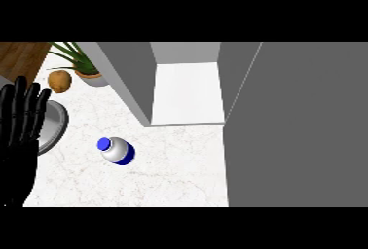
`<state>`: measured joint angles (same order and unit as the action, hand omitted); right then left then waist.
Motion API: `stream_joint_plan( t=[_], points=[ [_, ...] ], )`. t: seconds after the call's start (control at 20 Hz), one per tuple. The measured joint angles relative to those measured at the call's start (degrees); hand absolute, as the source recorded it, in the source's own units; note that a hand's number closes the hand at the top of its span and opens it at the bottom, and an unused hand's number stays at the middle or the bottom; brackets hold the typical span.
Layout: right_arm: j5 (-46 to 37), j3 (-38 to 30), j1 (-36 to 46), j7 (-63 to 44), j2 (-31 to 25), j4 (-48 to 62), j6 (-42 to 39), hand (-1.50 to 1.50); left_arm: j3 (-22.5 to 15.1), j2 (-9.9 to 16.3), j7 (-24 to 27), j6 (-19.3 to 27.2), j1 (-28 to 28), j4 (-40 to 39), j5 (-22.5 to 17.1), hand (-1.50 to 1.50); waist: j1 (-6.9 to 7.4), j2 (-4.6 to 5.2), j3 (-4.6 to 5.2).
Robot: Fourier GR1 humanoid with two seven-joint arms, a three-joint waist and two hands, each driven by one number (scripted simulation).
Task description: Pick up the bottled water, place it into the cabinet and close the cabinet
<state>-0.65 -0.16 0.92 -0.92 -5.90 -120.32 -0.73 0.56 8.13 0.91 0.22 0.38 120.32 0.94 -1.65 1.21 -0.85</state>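
Note:
The bottled water (116,150), white with a blue cap and blue band, stands upright on the white marble counter (158,175), seen from above. Behind it the grey cabinet (185,92) stands open, its white inner shelf showing. Its grey door (302,126) is swung wide and fills the right side of the view. My left hand (20,131) rests open at the left edge, fingers up, well left of the bottle and apart from it. The right hand shows nowhere.
A round metal plate (56,127) lies at the left, partly behind my left hand. A brown potato (60,81) and a potted green plant (84,65) sit at the back left. Wooden floor shows at the top left corner.

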Motion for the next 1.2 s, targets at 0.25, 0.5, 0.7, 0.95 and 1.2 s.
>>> stream_joint_plan(
  t=[0.25, 0.5, 0.7, 0.95, 1.2],
  points=[
    [-0.5, 0.97, -3.7, 1.39, -0.18, -2.92, -1.18, -1.5, -4.6, 0.44, 1.83, -6.61, -0.16, -0.04, -4.42, -1.5, 0.65, -0.97, 0.61],
    [7.54, 4.66, -8.77, -3.1, 3.47, -2.74, -2.7, -1.5, -9.78, -2.6, -5.3, -9.56, 5.16, -3.41, -13.88, -1.5, 0.66, -0.88, 0.73],
    [14.07, 5.36, -13.78, -8.23, 3.93, -6.58, -3.93, -1.5, -9.9, -2.21, -11.89, -10.45, 9.44, -1.4, -21.02, -1.5, 1.07, -1.22, 0.79],
    [17.64, 5.4, -19.22, -9.17, 4.12, -9.67, -5.53, -1.5, -7.39, 0.08, -15.04, -12.84, 13.57, 1.0, -26.43, -1.5, 1.42, -1.3, 0.83],
    [18.24, 6.0, -23.51, -7.09, 4.55, -10.19, -7.7, -1.5, -6.34, 0.41, -14.02, -15.91, 17.16, 0.98, -27.75, -1.5, 1.54, -1.31, 0.84]
  ],
)
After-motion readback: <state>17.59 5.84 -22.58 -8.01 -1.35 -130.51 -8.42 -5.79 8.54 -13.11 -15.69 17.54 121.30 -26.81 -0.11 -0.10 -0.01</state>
